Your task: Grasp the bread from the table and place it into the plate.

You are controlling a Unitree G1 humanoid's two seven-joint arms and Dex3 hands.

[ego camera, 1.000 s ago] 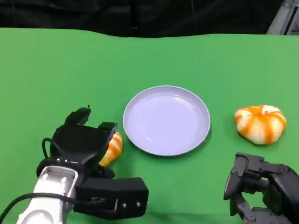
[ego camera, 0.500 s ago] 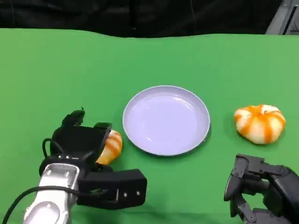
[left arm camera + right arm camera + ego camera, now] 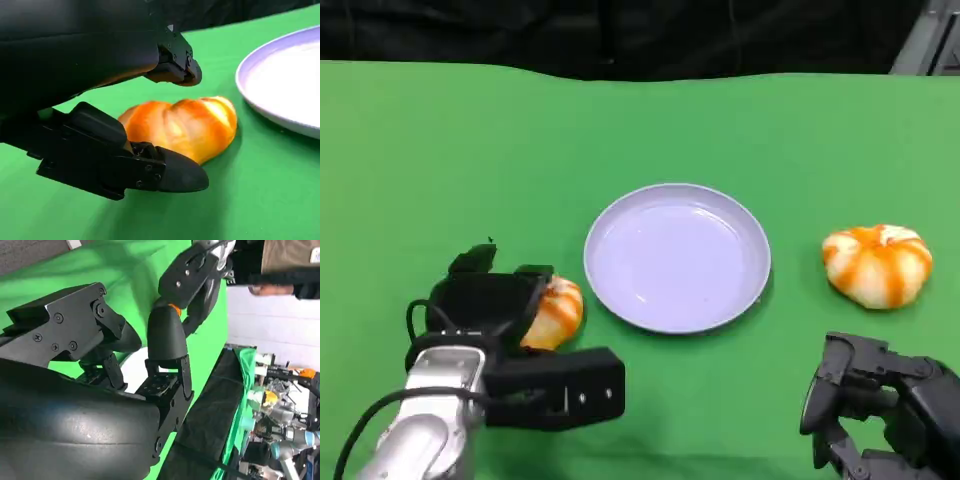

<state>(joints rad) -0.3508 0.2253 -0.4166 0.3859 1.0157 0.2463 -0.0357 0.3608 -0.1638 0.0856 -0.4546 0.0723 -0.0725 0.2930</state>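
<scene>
An orange-and-white striped bread roll [image 3: 556,310] lies on the green table just left of the lavender plate [image 3: 676,257]. My left hand [image 3: 485,305] sits over its left side. In the left wrist view the roll [image 3: 185,127] rests on the cloth between an upper finger [image 3: 175,70] and a lower finger [image 3: 170,172], with a gap above it and the plate [image 3: 285,80] just beyond. A second, rounder striped bread [image 3: 877,264] lies right of the plate. My right hand [image 3: 880,415] hovers near the front right edge and holds nothing; its fingers [image 3: 165,340] are closed.
The green cloth [image 3: 440,150] covers the whole table, and a dark backdrop [image 3: 620,30] runs along its far edge. The right wrist view shows a person's sleeve [image 3: 280,270] and cluttered equipment [image 3: 280,405] beside the table.
My left hand has slid slightly left and settled lower around the roll, so more of the roll shows beside it. The plate, the second bread and my right hand have not moved.
</scene>
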